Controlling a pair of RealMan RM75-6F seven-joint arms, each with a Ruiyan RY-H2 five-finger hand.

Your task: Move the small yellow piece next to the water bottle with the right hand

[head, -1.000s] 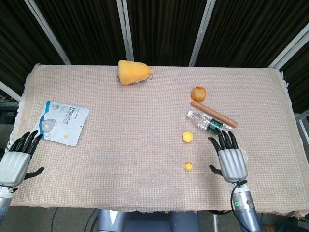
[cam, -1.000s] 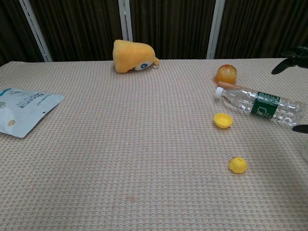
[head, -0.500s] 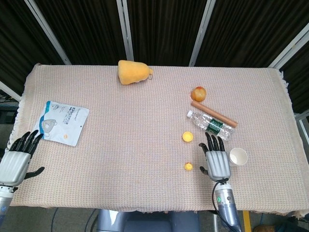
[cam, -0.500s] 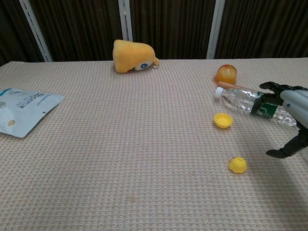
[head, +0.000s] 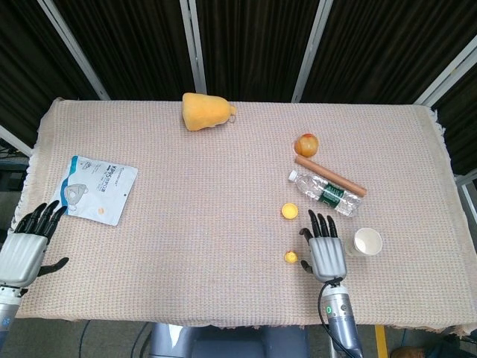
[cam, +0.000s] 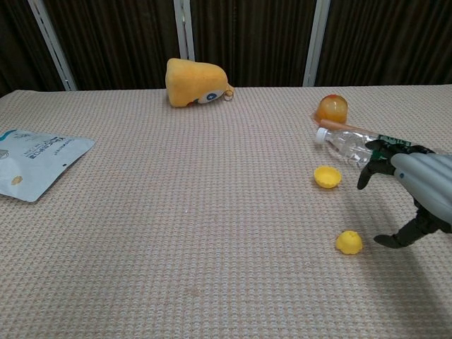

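Our right robot hand (head: 325, 252) has slid left across the bench (head: 186, 224) from near the paper cup (head: 367, 242), now released with fingers spread just beside the small yellow piece (head: 291, 257), which lies ungrasped short of the water bottle (head: 325, 192).

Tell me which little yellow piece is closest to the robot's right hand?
The round yellow piece nearer the table's front edge, beside the right hand. The other yellow piece lies farther back, by the clear plastic water bottle.

bare cloth (head: 223, 224) left of piece (head: 291, 257), bottle (head: 325, 192) behind
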